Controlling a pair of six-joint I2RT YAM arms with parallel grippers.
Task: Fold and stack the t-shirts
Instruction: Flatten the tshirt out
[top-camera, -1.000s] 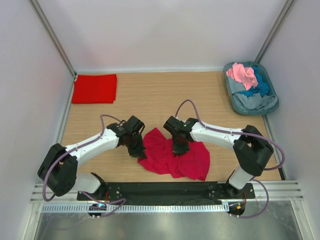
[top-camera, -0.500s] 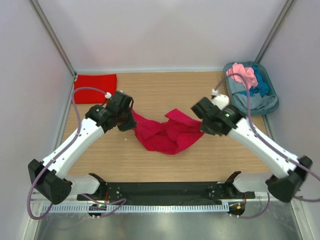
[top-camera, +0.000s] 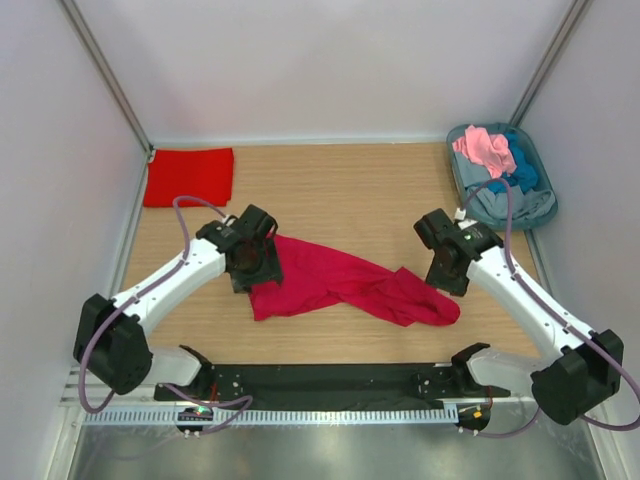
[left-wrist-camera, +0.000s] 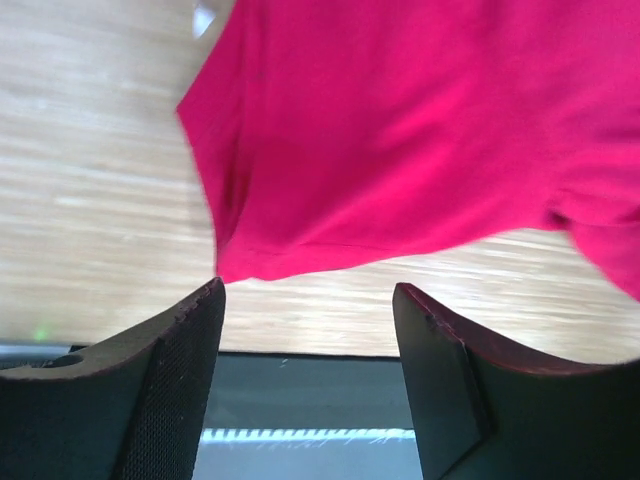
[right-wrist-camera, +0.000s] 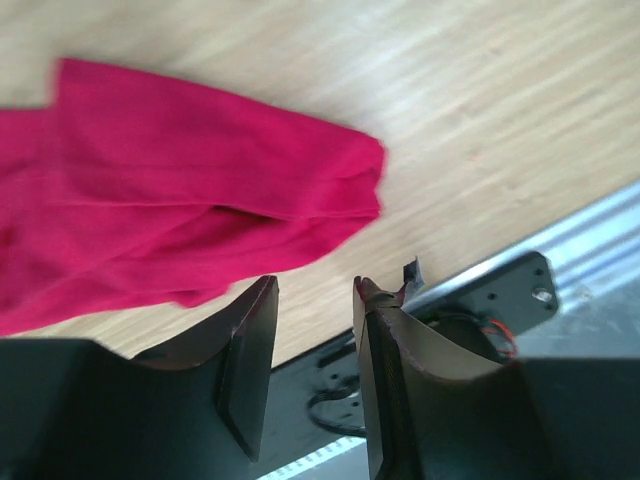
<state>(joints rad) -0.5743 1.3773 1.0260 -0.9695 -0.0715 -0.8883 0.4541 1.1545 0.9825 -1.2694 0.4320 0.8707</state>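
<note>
One crimson t-shirt (top-camera: 340, 285) lies stretched between left gripper (left-wrist-camera: 308, 296) and right gripper (right-wrist-camera: 313, 292).

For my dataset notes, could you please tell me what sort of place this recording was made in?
Most likely a robotics lab test cell rather than a home: a wooden table boxed in by plain white panels, with a tub of t-shirts set out as props.

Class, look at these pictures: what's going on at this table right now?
Two robot arms are working on a crimson t-shirt, which lies stretched out, unfolded, across the table between them. The left gripper and right gripper hover at its ends, jaws open, holding nothing. A red t-shirt lies folded at the far left corner; other shirts wait in the tub.
</note>
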